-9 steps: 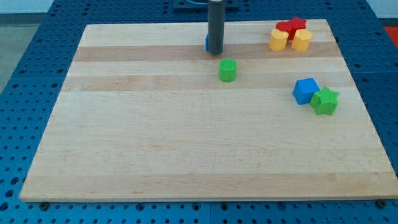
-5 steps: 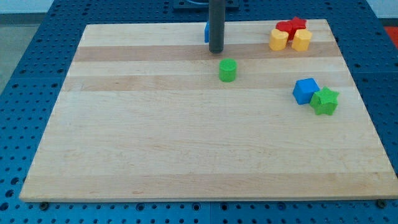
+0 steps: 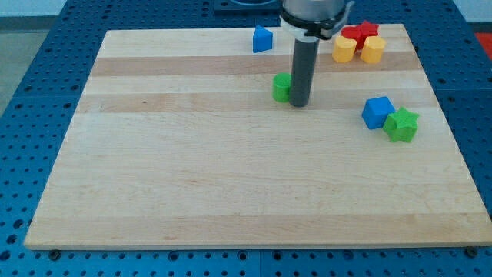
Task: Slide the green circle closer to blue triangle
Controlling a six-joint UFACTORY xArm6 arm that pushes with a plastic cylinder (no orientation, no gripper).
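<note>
The green circle sits on the wooden board, above the middle and slightly right. The blue triangle lies near the board's top edge, above and a little left of the green circle. My tip is down on the board at the green circle's lower right side, touching or nearly touching it; the rod hides the circle's right part.
A red star and two yellow blocks cluster at the top right. A blue cube and a green star sit together at the right.
My tip moved from just below the blue triangle down and to the right, to the green circle's lower right side. The blue triangle is now uncovered. The green circle has hardly shifted.
</note>
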